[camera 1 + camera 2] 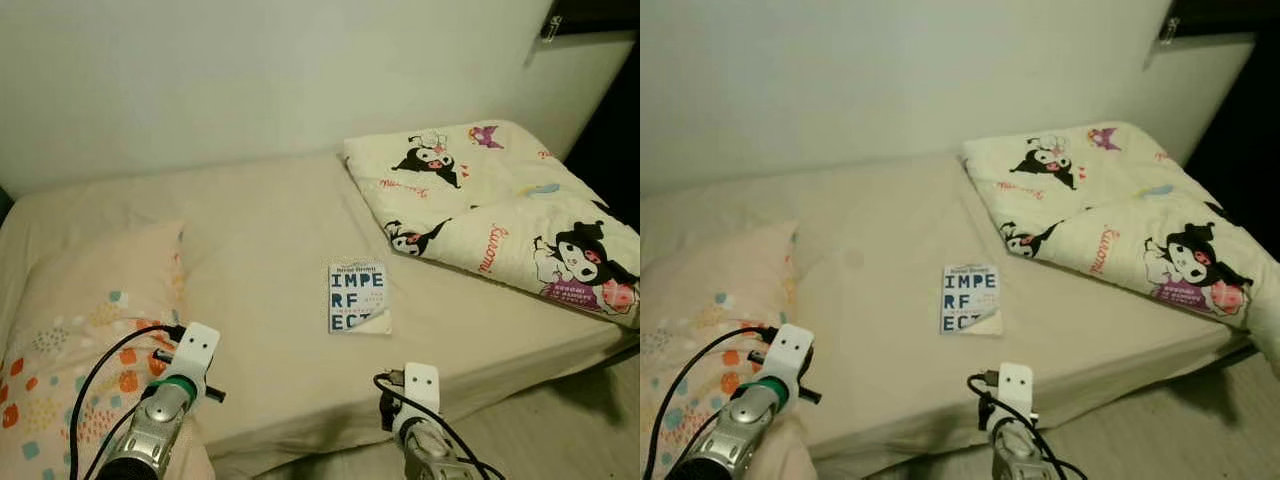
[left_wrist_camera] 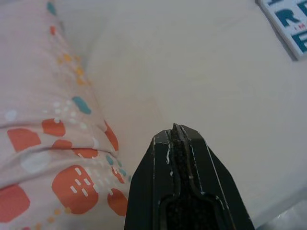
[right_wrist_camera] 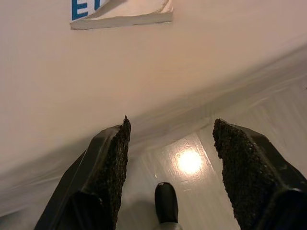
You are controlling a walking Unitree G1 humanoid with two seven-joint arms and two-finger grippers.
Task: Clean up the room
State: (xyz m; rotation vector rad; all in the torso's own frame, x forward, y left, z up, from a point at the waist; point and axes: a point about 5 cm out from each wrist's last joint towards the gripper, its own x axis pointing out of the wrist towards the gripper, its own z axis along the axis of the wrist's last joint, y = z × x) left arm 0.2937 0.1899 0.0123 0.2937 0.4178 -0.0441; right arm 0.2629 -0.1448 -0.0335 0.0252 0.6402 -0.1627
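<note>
Right gripper (image 3: 170, 139) sat nearest, low at the bed's near edge, fingers (image 3: 112, 158) spread wide with nothing between them; glossy floor (image 3: 268, 110) and a small dark object, too unclear to name, lay below them. Left gripper (image 2: 178, 132) hung over the sheet with its fingers pressed tight together, holding nothing; patterned pillow (image 1: 90, 330) just beside them. Book (image 1: 358, 297), blue lettering on the cover, lay flat on the bed (image 1: 260, 230), ahead of the right fingers, apart from both grippers, one near corner of its cover curled up. Folded cartoon-print blanket (image 1: 500, 215) well beyond it, toward the wall.

Step, as I judged it: approach before picking up the book, no contact yet. Next move likely needs the right gripper lifted above the mattress edge and pushed forward, then the open fingers closed around the book's near edge by the curled corner.
</note>
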